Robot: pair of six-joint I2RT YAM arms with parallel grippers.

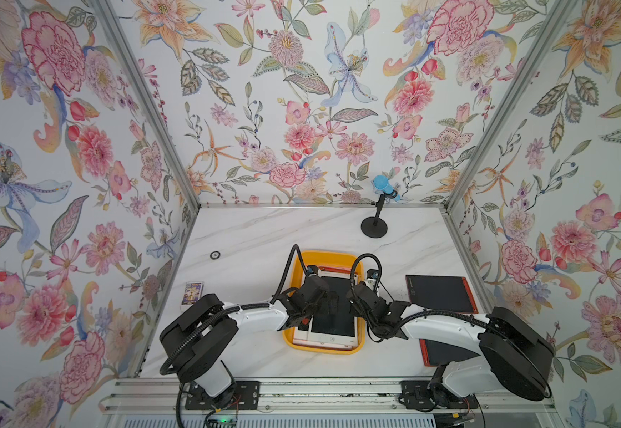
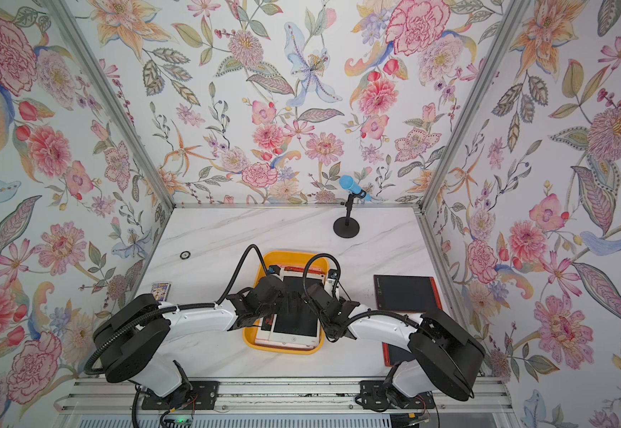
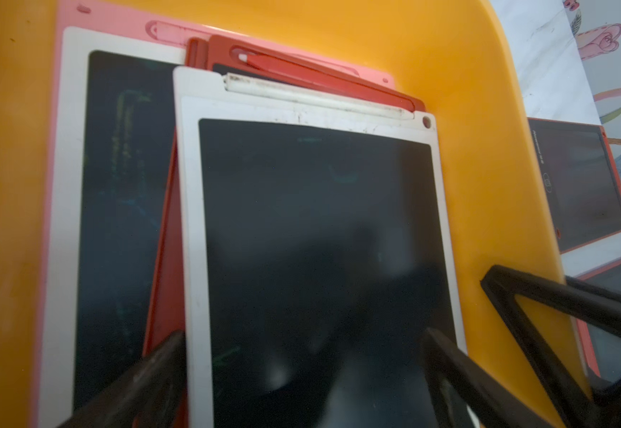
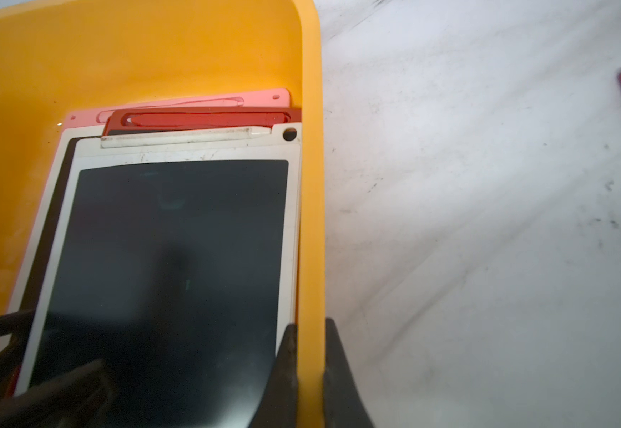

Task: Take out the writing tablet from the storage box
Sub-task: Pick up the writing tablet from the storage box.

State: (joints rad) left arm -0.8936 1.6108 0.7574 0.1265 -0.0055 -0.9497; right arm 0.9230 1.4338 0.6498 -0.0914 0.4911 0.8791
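The right wrist view is showing the right end effector clamping the box wall; the left end effector is gaping astride the white tablet lying topmost inside. Lettering on the red tablet is blurring illegibly.

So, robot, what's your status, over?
Left gripper open, straddling the top white tablet. Right gripper shut on storage box wall. Tablet not yet out; nothing lies on it.

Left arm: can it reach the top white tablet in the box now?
Likely yes: left gripper hangs, jaws wide, over the white tablet, the topmost one; right gripper only pinches the storage box wall beside it.
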